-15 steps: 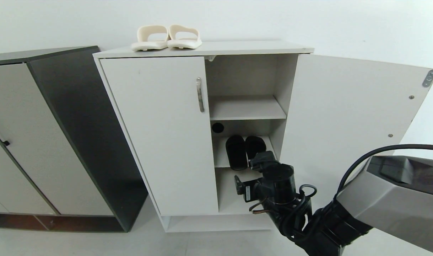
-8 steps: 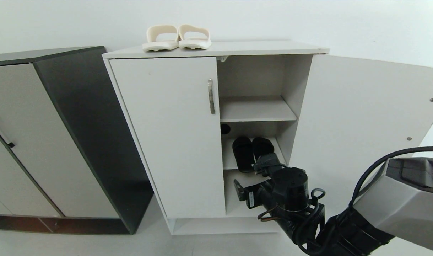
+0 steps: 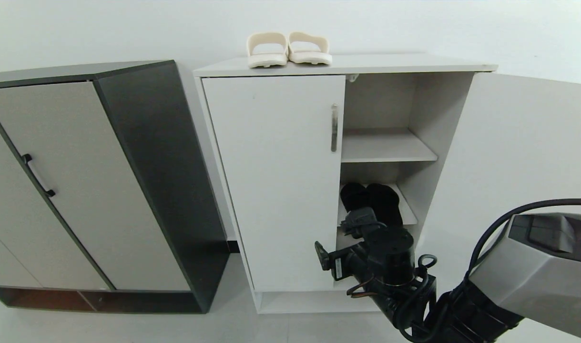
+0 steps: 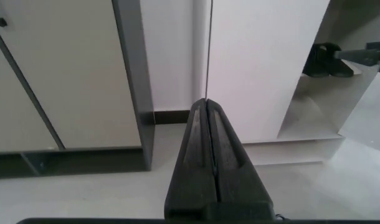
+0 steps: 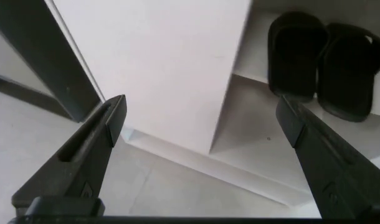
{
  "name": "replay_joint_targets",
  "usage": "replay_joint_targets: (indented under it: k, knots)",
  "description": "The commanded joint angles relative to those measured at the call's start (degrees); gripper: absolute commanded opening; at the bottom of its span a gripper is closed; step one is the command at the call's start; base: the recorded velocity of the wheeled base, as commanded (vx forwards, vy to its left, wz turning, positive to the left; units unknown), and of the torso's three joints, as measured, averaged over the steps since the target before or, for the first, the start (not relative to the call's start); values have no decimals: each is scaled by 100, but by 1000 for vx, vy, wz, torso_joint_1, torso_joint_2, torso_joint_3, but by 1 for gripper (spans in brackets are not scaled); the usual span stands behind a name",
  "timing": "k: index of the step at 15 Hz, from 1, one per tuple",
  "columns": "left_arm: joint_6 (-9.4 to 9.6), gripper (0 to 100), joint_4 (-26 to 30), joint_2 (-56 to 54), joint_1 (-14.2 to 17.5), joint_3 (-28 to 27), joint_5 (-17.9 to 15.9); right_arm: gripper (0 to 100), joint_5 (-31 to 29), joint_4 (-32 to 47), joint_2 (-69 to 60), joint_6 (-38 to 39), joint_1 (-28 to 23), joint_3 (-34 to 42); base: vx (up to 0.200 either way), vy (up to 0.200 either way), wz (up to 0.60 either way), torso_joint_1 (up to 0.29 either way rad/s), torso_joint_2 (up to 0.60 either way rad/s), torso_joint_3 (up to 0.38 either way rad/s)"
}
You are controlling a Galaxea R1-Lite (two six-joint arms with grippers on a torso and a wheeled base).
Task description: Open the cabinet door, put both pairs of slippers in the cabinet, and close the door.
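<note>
The white cabinet [image 3: 276, 181] has its left door shut and its right door [image 3: 519, 157] swung wide open. A cream pair of slippers [image 3: 289, 49] lies on the cabinet's top. A black pair of slippers [image 3: 372, 202] [image 5: 327, 62] rests on the middle shelf inside. My right gripper [image 3: 359, 220] [image 5: 199, 115] hangs just in front of that shelf and slightly below it, open, with nothing between its fingers. My left gripper [image 4: 206, 104] is shut and empty, low over the floor, facing the gap between the two cabinets.
A dark cabinet [image 3: 142, 157] with grey doors stands close to the white one's left side. The closed door carries a metal handle [image 3: 334, 127]. The upper shelf [image 3: 385, 147] is bare. Light floor [image 3: 128, 328] lies in front of both cabinets.
The whole head picture has shifted, so the camera moved and both cabinets now appear further right. The right gripper stays open near the black slippers, still at about the same height.
</note>
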Motion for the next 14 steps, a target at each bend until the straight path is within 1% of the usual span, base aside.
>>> replay_joint_targets:
  k: [1, 4, 6, 7, 14]
  knots:
    - [-11, 0, 1, -1, -4, 0, 3, 100, -9, -2, 87, 1, 7, -16, 0, 200, 0, 7, 2, 2]
    - [-20, 0, 1, -1, -4, 0, 3, 100, -18, -125, 175, -78, -2, -25, 0, 200, 0, 2, 4, 4]
    - [-29, 0, 1, -1, -4, 0, 12, 100, -27, -424, 307, -166, -19, -34, 0, 200, 0, 2, 2, 5]
    - [-29, 0, 1, -1, -4, 0, 12, 100, -18, -547, 368, -227, -19, -25, 0, 0, 0, 0, 0, 0]
    - [-29, 0, 1, -1, -4, 0, 12, 100, -18, -574, 386, -315, -19, -8, 0, 0, 0, 0, 0, 0]
